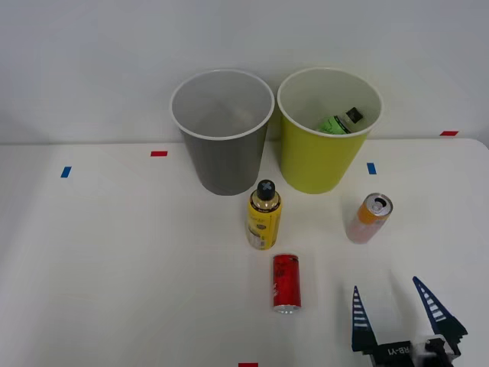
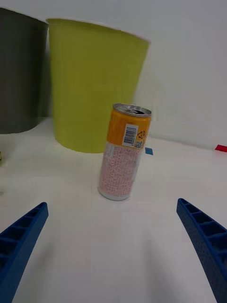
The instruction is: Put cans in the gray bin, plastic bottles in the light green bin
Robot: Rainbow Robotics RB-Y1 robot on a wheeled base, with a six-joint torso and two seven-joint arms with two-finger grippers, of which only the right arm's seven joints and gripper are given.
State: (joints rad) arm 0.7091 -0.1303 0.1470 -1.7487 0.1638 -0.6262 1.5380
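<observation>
Right claw (image 1: 405, 306) cut off by the front view's lower edge, wrist largely out of frame; fingers spread wide, nothing between them; in the wrist view only the fingertips (image 2: 21, 236) show at the corners, and the gray bin (image 2: 19, 71) is cropped to a dark sliver; green bottle (image 1: 340, 121) lies inside the light green bin (image 1: 321, 164), partly hidden by the rim; gray bin (image 1: 221, 164) interior pale, no contents seen; the bins stand side by side at the back of the table (image 1: 114, 267); yellow bottle (image 1: 263, 218) upright in front of the gray bin; red can (image 1: 286, 283) lying on its side near it; orange and pink can (image 1: 369, 218) upright, ahead of the claw, apart from it
</observation>
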